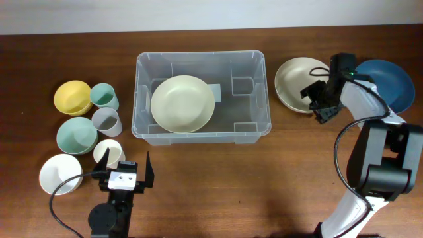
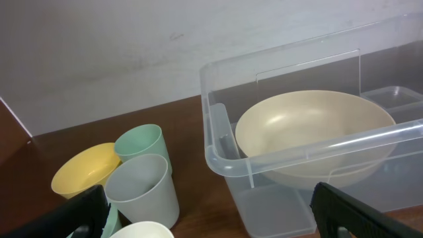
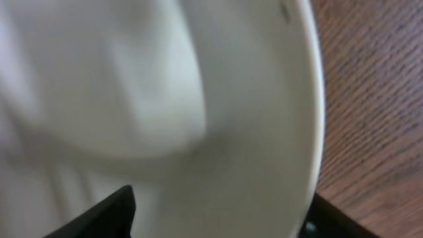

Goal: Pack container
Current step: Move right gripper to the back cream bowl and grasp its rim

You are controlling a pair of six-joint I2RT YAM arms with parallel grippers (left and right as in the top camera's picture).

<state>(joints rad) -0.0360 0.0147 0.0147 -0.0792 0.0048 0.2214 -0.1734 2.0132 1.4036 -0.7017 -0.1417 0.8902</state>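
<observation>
The clear plastic container stands at the table's middle and holds a cream bowl; both show in the left wrist view, the container and the bowl. A second cream bowl sits on the table to the container's right. My right gripper is open at that bowl's right edge. In the right wrist view its fingers straddle the rim of the bowl, one inside and one outside. My left gripper is open and empty near the front left.
A blue bowl lies at the far right, behind my right arm. Left of the container stand a yellow bowl, a green cup, a grey cup, a teal bowl, a cream cup and a white bowl.
</observation>
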